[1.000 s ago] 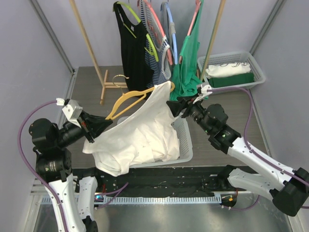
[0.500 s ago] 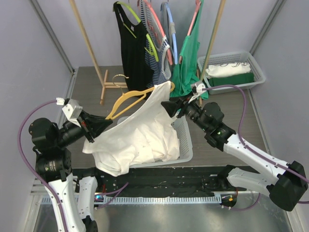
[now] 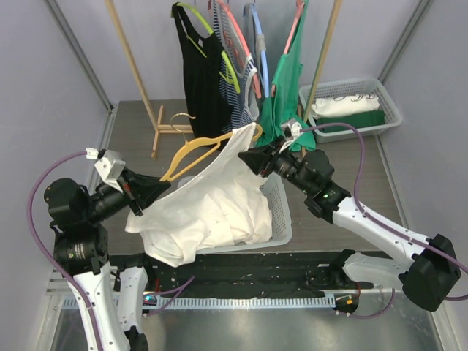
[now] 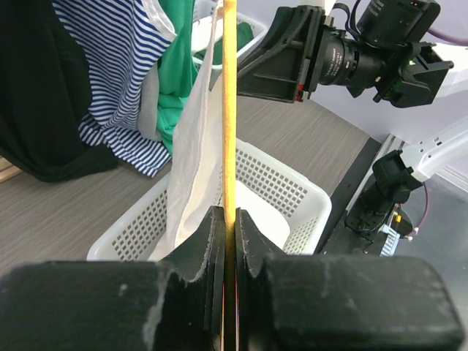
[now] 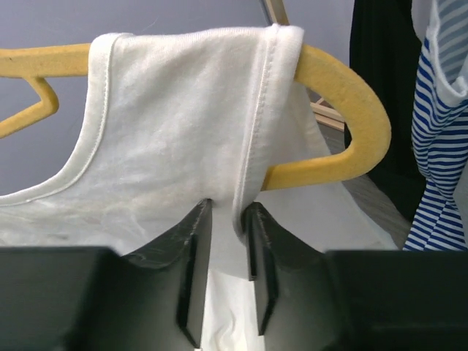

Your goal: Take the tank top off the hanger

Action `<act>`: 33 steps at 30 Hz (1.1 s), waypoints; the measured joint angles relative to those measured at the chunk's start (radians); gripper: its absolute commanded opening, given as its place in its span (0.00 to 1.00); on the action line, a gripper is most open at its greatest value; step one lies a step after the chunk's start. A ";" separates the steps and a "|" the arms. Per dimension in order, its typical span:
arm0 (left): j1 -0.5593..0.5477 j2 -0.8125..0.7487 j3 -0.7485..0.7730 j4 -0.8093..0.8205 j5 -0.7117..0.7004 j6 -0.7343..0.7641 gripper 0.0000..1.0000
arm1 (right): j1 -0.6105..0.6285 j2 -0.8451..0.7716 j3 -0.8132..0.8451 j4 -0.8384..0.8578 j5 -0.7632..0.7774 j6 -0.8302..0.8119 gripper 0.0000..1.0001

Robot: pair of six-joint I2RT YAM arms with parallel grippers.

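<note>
At the yellow plastic hanger (image 5: pixel 344 95), right end effector (image 5: pixel 229 216) has advanced, jaws narrowing, still slightly apart, around the white fabric tank top (image 5: pixel 168 139) strap, ready to peel it; left end effector (image 4: pixel 228 223) clamps the hanger.

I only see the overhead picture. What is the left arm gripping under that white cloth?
Observer: Its wrist camera shows the left jaws shut on the thin bar of the yellow hanger.
Visitor: And the right arm, has it got the top?
Observer: Its camera shows the hemmed strap edge of the white tank top running down between the right jaws, the strap draped over the hanger's end; whether it's pinched, I can't tell.
</note>
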 measured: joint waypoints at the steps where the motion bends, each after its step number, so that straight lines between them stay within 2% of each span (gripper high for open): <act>1: 0.000 0.000 0.000 -0.001 -0.001 0.001 0.00 | 0.000 0.013 0.007 0.002 -0.013 0.011 0.14; 3: 0.000 -0.002 0.000 -0.003 -0.003 0.003 0.00 | 0.000 0.023 0.013 0.002 -0.027 0.024 0.07; 9: 0.000 -0.002 0.000 -0.007 -0.003 0.023 0.00 | 0.000 0.002 0.016 -0.036 -0.036 0.043 0.02; 16: 0.000 -0.003 -0.001 -0.008 -0.020 0.046 0.00 | 0.000 -0.135 0.016 -0.145 0.015 0.043 0.01; 19: 0.000 -0.007 -0.004 -0.012 -0.029 0.062 0.00 | 0.000 -0.201 0.017 -0.192 0.089 0.044 0.01; 27: 0.000 -0.014 -0.005 -0.060 0.023 0.136 0.00 | -0.026 -0.290 0.035 -0.313 0.457 0.077 0.01; 33: 0.000 -0.016 0.032 -0.150 0.084 0.217 0.00 | -0.084 -0.299 0.054 -0.370 0.594 0.108 0.01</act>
